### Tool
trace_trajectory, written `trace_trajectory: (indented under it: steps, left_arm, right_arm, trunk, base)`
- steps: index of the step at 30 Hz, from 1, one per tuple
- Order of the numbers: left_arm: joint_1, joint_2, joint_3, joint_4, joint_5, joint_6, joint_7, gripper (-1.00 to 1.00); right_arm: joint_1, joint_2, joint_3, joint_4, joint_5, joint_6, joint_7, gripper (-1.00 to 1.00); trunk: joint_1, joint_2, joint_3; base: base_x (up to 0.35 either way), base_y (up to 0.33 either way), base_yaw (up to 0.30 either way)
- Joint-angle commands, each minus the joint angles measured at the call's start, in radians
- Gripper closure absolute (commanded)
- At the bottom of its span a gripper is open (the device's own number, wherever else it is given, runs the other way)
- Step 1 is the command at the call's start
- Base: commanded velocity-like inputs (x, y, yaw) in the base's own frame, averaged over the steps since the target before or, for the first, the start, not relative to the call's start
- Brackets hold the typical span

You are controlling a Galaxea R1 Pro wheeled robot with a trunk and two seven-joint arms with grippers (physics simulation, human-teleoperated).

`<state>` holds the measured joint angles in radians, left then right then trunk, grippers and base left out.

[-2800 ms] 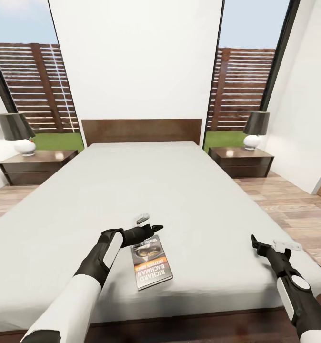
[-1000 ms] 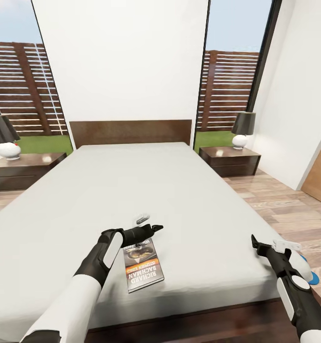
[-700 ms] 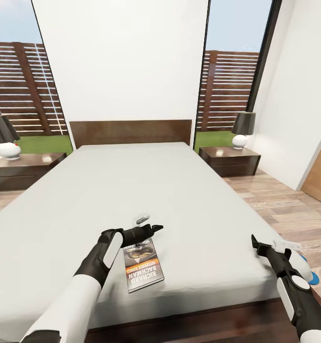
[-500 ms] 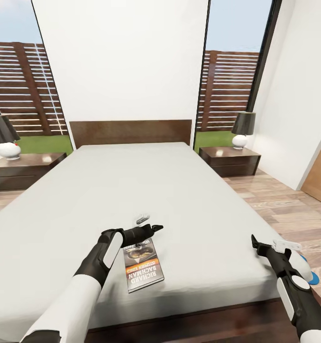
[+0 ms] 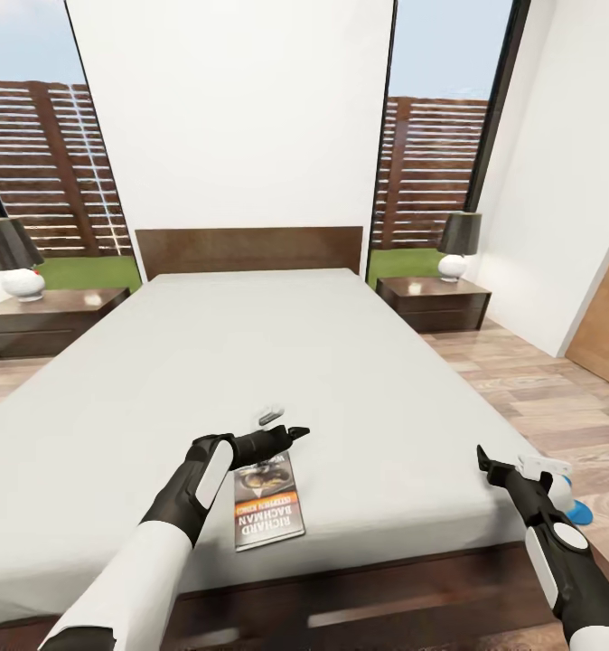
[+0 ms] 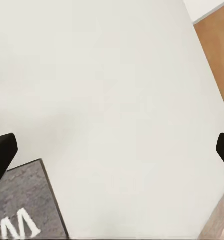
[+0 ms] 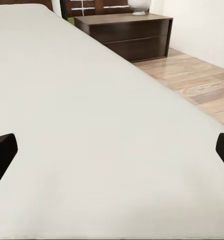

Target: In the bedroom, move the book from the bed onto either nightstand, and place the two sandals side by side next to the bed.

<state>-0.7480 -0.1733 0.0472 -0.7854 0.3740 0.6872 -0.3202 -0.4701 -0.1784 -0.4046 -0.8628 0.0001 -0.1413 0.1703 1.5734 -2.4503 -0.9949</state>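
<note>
The book (image 5: 268, 512), dark-covered with an orange band, lies flat near the foot of the bed's pale grey mattress (image 5: 250, 362). My left gripper (image 5: 295, 431) hovers just above the book's far end; in the left wrist view its fingers stand wide apart, open, with a corner of the book (image 6: 23, 205) below my left gripper (image 6: 112, 152). Out at the bed's right foot corner, my right gripper (image 5: 485, 465) is open and empty over the mattress (image 7: 92, 125). Part of one blue sandal (image 5: 578, 514) shows on the floor behind my right wrist. A dark nightstand (image 5: 434, 303) stands at the right of the headboard, another nightstand (image 5: 51, 312) at the left.
Each nightstand carries a lamp with a dark shade (image 5: 458, 244) (image 5: 11, 258). A wooden door (image 5: 607, 321) is at the far right. Wood-plank floor (image 5: 539, 389) runs along the bed's right side. The bed's dark foot frame (image 5: 368, 588) lies close below me.
The whole picture has shifted a little, so the camera has moved; more of the bed's foot frame shows. Both arms hold their pose and the book lies where it was.
</note>
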Motion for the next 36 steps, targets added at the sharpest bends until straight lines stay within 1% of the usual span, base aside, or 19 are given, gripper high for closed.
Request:
trace_trajectory:
  steps: [1, 36]
  left_arm:
    - [-0.001, -0.001, 0.005, 0.000, 0.002, 0.008, -0.003, -1.00]
    - [-0.001, -0.001, 0.005, 0.000, 0.002, 0.008, -0.003, -1.00]
  right_arm:
    - [-0.001, 0.000, -0.003, 0.001, 0.000, -0.003, 0.008, -1.00]
    - [-0.001, 0.000, -0.003, 0.001, 0.000, -0.003, 0.008, -1.00]
  trunk:
    - [0.000, 0.000, -0.001]
    - [0.000, 0.000, -0.001]
  base:
    - [-0.044, 0.000, 0.000]
    - [-0.002, 0.000, 0.000]
